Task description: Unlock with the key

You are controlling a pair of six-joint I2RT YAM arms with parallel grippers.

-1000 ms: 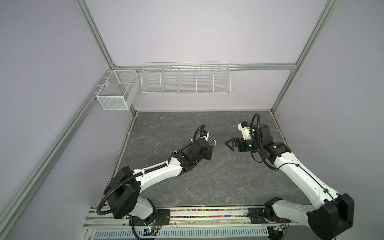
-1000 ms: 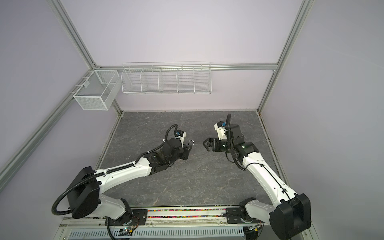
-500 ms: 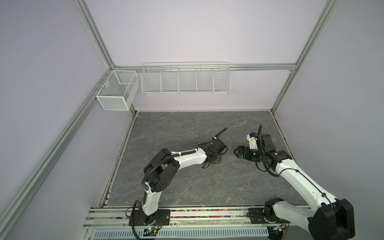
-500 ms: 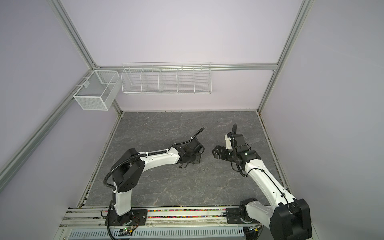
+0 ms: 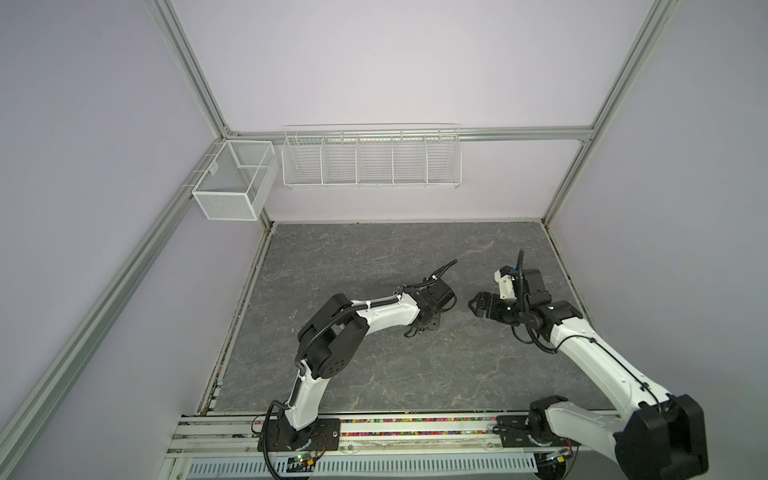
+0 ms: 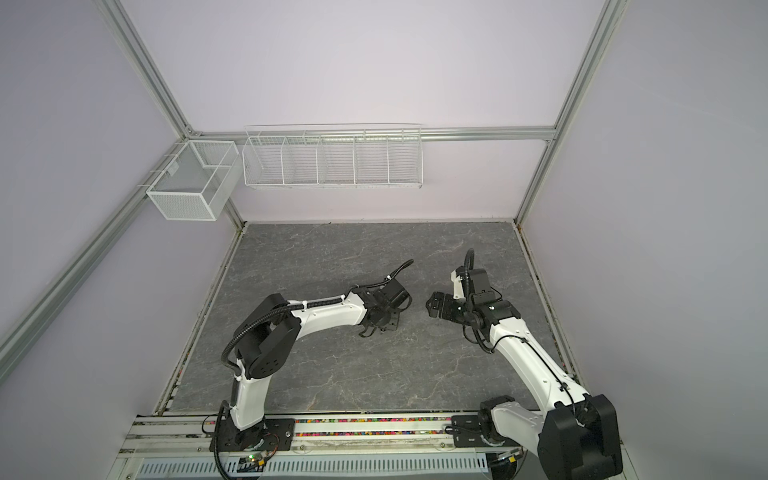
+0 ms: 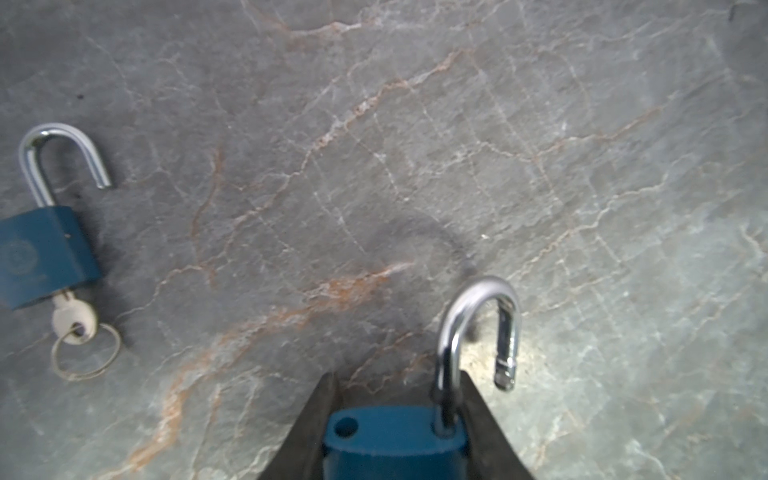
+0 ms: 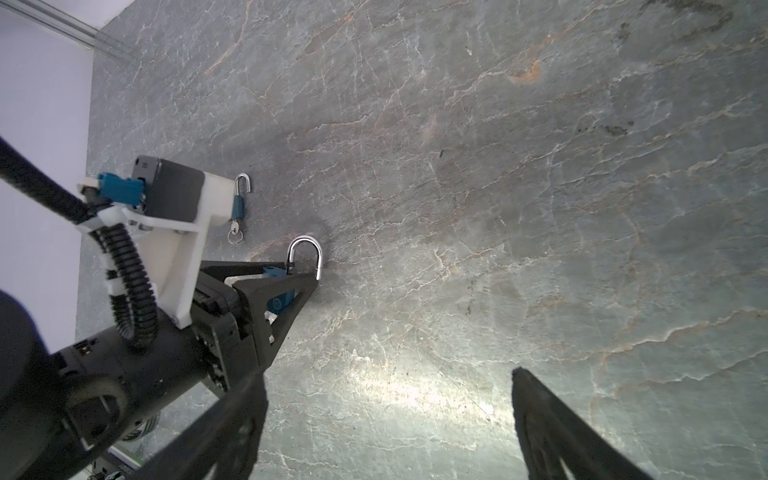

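My left gripper (image 7: 397, 386) is shut on the body of a blue padlock (image 7: 395, 436), low over the table and pointing down. Its silver shackle (image 7: 478, 316) is swung open, one end free. A second blue padlock (image 7: 41, 255) lies flat on the table, also with an open shackle. A pale key (image 7: 77, 318) with a wire ring (image 7: 85, 353) sticks out of its underside. In both top views the left gripper (image 5: 430, 322) (image 6: 384, 324) hides both locks. My right gripper (image 8: 386, 382) (image 5: 476, 309) stands open and empty, just right of the left gripper.
The grey marbled table (image 5: 374, 266) is walled at the back and on both sides. A white wire rack (image 5: 370, 158) and a mesh basket (image 5: 232, 187) hang high on the walls. The left arm's raised elbow (image 5: 332, 332) stands over the table's near left part.
The left arm has raised its elbow and lowered the held padlock almost straight down toward the table. The right gripper has drawn back to the right and lower, opening slightly wider.
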